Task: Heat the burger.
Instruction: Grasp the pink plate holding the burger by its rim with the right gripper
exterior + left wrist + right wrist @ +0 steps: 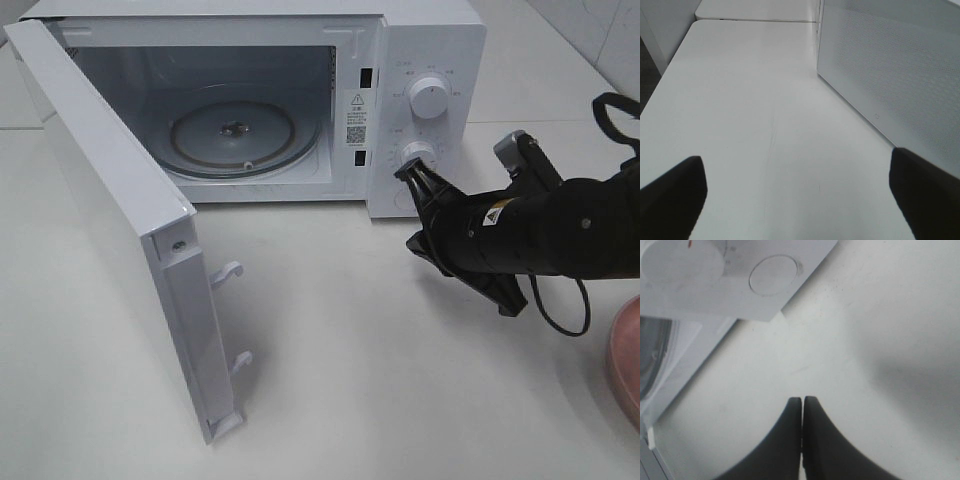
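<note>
The burger is out of view in every frame. The white microwave point(440, 40) stands with its door point(110, 200) swung wide open, and only the glass turntable point(232, 130) is inside. My right gripper point(410, 172) is shut with nothing in it, its tips just in front of the lower knob point(418, 153) on the control panel. In the right wrist view the right gripper point(802, 399) shows its fingers pressed together above the table, below the round button point(774, 275). My left gripper point(797, 165) is open and empty, low over the table beside the door's outer face point(900, 75).
A pink plate point(625, 370) pokes in at the right edge of the table. The open door juts toward the front, with two latch hooks point(228, 272) on its edge. A black cable point(560, 315) hangs under the right arm.
</note>
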